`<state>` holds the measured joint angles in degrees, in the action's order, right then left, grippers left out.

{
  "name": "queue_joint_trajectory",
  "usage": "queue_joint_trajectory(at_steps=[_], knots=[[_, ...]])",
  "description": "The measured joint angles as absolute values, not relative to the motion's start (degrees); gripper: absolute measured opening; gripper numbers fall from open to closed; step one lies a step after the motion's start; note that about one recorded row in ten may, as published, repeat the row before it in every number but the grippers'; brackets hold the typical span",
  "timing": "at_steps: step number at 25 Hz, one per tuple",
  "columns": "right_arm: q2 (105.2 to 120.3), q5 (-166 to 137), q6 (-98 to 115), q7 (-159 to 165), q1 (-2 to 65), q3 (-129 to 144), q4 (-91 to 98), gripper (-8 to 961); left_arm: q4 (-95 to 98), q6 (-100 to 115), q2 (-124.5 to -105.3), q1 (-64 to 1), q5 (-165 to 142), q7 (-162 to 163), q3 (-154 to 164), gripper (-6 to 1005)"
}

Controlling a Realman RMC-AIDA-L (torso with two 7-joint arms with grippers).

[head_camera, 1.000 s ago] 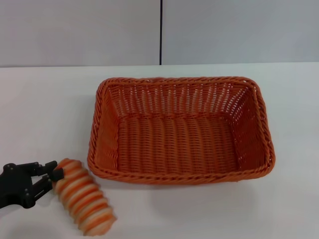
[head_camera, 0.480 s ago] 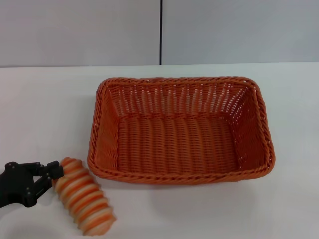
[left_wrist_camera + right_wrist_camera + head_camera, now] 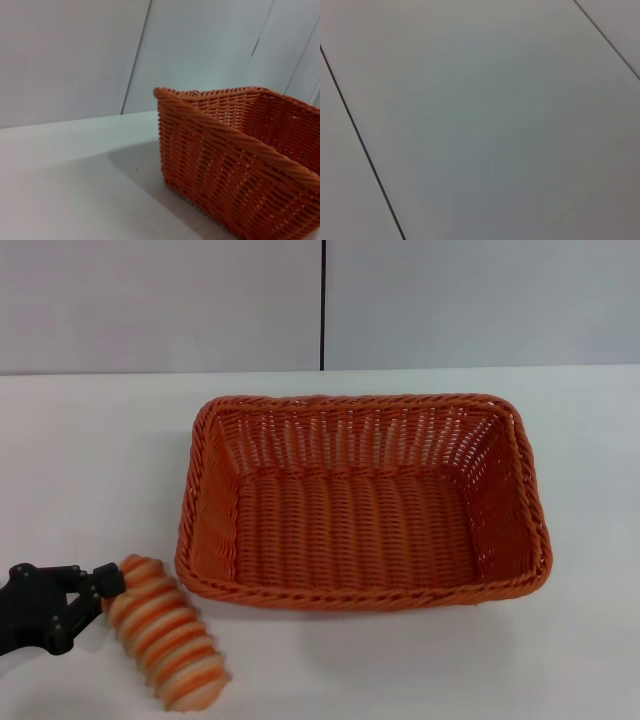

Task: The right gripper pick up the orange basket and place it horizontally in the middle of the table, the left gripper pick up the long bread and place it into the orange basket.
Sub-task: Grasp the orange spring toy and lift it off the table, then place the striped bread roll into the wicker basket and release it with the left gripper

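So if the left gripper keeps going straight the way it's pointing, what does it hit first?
The long bread. The left gripper points right at the loaf's near end, its fingertips already at or almost touching it; contact isn't certain from the head view. The orange basket lies beyond.

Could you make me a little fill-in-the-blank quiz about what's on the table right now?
1. The basket holds ____.
2. The bread lies on the ____, outside the basket.
3. The ____ gripper is at the bread's end.
4. The basket's colour is ____.

Missing words: nothing; table; left; orange
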<state>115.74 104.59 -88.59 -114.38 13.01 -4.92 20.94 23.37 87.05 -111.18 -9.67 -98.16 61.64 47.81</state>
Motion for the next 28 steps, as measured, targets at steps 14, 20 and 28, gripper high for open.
queue_joint_trajectory(at_steps=[14,20,28], knots=[[115.65,104.6,-88.6,-114.1,13.3,-5.3,20.8,391,25.3,89.6,-110.45,-9.2,-98.2,60.4,38.2,76],[115.77,104.6,-88.7,-114.1,13.3,-5.3,20.8,391,27.9,94.2,-109.77,-9.1,-98.1,60.7,29.8,63],[115.96,104.6,-88.7,-114.4,13.3,-5.3,19.6,391,30.5,106.6,-114.51,-15.9,-97.6,60.8,13.6,59]])
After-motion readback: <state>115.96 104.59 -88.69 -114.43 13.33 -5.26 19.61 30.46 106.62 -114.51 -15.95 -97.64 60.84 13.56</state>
